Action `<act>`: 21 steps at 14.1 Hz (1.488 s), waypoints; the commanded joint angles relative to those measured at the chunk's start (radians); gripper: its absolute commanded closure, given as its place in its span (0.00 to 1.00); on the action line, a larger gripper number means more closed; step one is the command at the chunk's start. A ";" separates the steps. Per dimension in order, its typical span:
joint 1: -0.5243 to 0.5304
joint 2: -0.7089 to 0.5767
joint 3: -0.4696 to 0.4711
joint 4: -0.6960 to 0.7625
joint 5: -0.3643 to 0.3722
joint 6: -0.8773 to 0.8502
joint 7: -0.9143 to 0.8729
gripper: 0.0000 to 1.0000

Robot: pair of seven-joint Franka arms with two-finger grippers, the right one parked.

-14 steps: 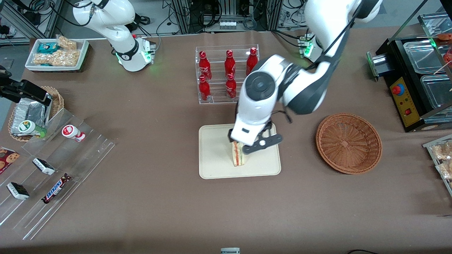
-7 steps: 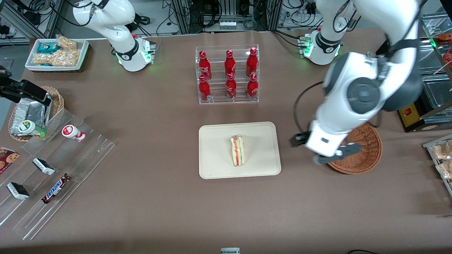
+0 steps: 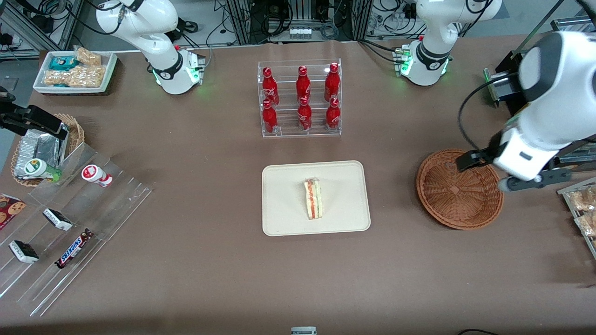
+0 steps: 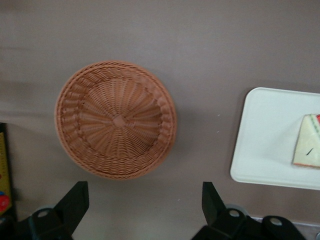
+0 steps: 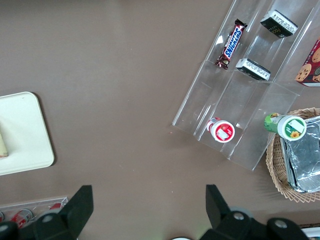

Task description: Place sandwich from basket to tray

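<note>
Brown bench (image 3: 209, 260) carries the cream tray (image 3: 284, 218) at centre, with the round wicker basket (image 3: 458, 190) well apart at the tray's 3 o'clock, toward the working arm's end, nothing in it. End effector (image 3: 510, 172) hangs above the basket's rim at its 3 o'clock edge, fingers (image 4: 75, 202) spread wide, holding nothing. Sandwich (image 3: 313, 199) sits on the tray, just off middle, filling edge facing up.
</note>
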 commanded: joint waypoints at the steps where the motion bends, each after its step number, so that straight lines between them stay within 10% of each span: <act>1: 0.037 -0.052 -0.013 -0.030 -0.008 -0.027 0.096 0.00; 21: -0.005 -0.077 0.073 0.073 0.008 -0.098 0.318 0.00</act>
